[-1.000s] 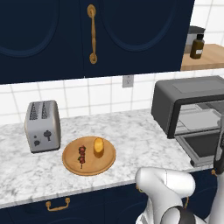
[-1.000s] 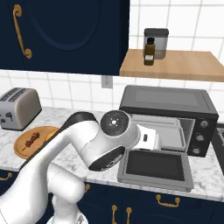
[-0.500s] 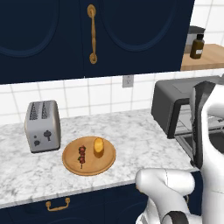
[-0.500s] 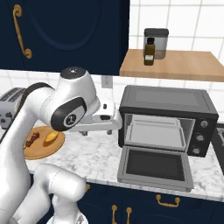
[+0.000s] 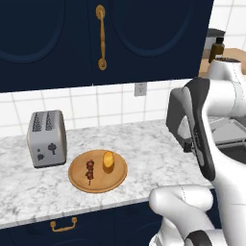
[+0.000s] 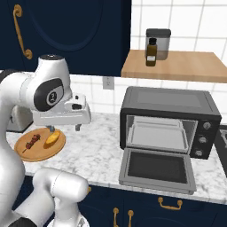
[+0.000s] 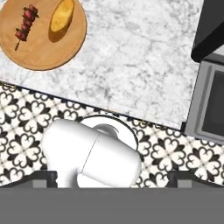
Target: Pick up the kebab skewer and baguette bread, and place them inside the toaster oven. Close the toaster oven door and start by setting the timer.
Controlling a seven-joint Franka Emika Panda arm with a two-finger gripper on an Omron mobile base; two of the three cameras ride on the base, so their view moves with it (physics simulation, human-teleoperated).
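Left base view: dark red kebab skewer (image 5: 90, 170) and stubby golden baguette bread (image 5: 109, 161) are seen side by side, apart, on round wooden plate (image 5: 117, 177).

Right base view: dark grey toaster oven (image 6: 170, 121) is seen with glass-fronted door (image 6: 156, 169) dropped open; gripper (image 6: 78, 127) hangs above marble counter (image 6: 97, 150), jaw state cannot be told.

Hand view: plate is seen upper left.

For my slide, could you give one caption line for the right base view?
Franka arm above marble counter; kebab skewer and baguette bread on wooden plate, toaster oven door open.

Even bright rendered light; soft shadows; sharp focus; no glare.
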